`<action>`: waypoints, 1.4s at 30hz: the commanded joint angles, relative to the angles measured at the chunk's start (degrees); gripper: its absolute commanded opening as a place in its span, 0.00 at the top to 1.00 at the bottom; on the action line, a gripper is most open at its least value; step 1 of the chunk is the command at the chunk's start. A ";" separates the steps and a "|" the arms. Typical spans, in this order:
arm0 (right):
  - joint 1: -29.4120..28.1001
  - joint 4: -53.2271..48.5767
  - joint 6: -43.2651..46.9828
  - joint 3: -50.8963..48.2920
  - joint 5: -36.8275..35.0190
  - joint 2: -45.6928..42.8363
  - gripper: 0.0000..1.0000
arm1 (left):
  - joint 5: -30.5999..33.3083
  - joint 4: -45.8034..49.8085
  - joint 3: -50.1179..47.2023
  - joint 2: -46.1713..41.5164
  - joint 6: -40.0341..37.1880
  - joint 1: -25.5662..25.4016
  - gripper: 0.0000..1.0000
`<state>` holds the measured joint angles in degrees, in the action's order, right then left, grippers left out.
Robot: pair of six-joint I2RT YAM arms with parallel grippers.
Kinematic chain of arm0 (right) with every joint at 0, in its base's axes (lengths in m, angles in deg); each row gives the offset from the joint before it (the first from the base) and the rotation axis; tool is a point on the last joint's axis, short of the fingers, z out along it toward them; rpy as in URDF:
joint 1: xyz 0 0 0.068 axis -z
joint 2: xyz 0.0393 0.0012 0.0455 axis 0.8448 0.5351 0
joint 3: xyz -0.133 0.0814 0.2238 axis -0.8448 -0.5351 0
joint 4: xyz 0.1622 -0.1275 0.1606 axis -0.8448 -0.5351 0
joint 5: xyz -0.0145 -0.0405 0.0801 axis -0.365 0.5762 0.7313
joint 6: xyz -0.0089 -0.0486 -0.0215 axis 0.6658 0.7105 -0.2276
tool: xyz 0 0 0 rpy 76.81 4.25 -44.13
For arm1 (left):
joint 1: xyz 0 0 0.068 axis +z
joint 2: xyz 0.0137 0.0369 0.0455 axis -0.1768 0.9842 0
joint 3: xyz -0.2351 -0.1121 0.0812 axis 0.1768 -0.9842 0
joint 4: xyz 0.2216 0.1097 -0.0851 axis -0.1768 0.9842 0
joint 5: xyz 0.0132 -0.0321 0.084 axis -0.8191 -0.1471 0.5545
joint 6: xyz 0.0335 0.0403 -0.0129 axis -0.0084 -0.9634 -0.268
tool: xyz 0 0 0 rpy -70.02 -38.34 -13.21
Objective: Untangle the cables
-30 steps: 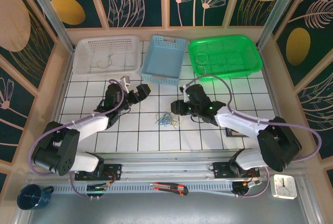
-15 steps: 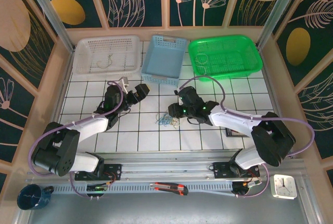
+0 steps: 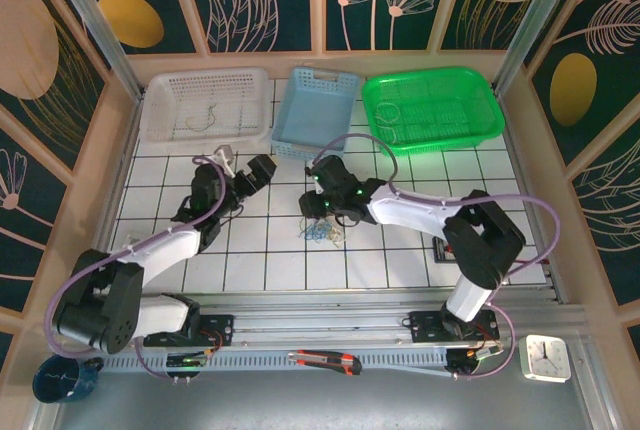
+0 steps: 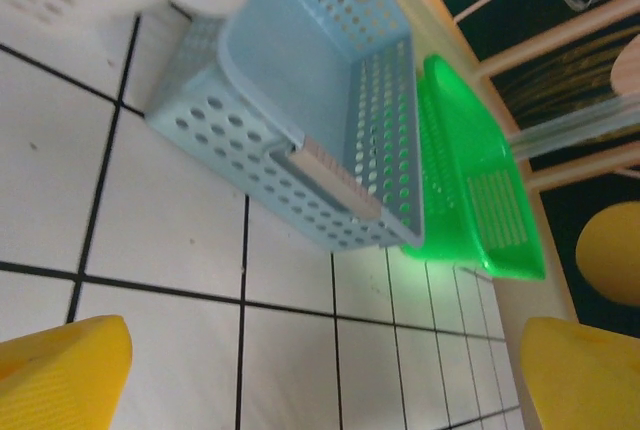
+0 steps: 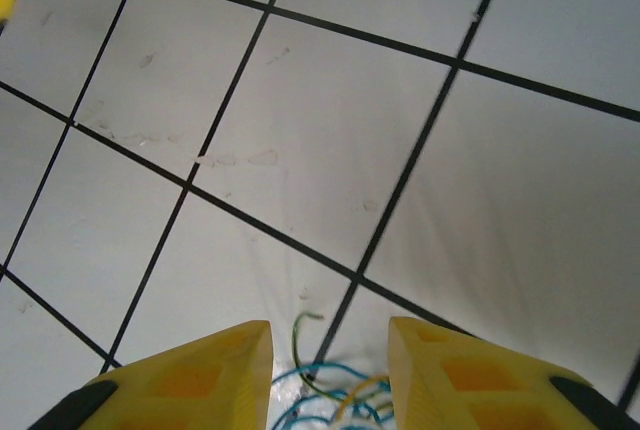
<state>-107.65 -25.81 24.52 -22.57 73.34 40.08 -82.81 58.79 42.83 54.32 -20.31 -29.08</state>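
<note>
The cables (image 3: 322,233) lie as a small tangle of blue, yellowish and green wires on the white tiles in the middle of the table. My right gripper (image 3: 314,212) hangs just behind the tangle, pointing down at it. In the right wrist view its yellow fingers (image 5: 205,375) stand apart, and the wire ends (image 5: 328,390) lie on the tile between them, not pinched. My left gripper (image 3: 252,174) is held over the tiles to the left, near the baskets. Its jaws are wide open and empty.
Along the back stand a white basket (image 3: 160,100) with a thin wire in it, a blue basket (image 3: 322,74) and a green tray (image 3: 430,145). The blue basket (image 4: 300,130) is close ahead of the left gripper. A box cutter (image 3: 325,360), clock (image 3: 546,357) and mug (image 3: 62,378) lie on the near ledge.
The right arm has swung left across the table, bringing its gripper from right of the tangle to just behind it. The left gripper has shifted slightly toward the back left.
</note>
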 commanded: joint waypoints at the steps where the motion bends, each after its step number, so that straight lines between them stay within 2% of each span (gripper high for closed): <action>1: -0.41 -3.13 2.28 3.13 -0.47 3.10 0.65 | 2.01 0.38 -2.48 -3.64 2.40 2.89 0.01; 8: -1.20 -3.38 2.50 4.64 0.50 6.23 0.63 | 1.40 1.17 -3.08 -7.25 1.60 4.83 0.01; 22: -2.87 -4.04 2.39 7.01 1.83 10.02 0.66 | 0.34 0.14 -3.17 -6.92 1.57 5.08 0.01; 42: -5.28 -8.23 4.05 8.29 -2.13 11.47 0.66 | 0.25 -1.60 -3.67 -6.14 2.04 5.29 0.01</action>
<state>-112.52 -32.56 27.78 -15.86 72.88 50.42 -81.65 59.55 39.66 47.76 -18.97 -24.32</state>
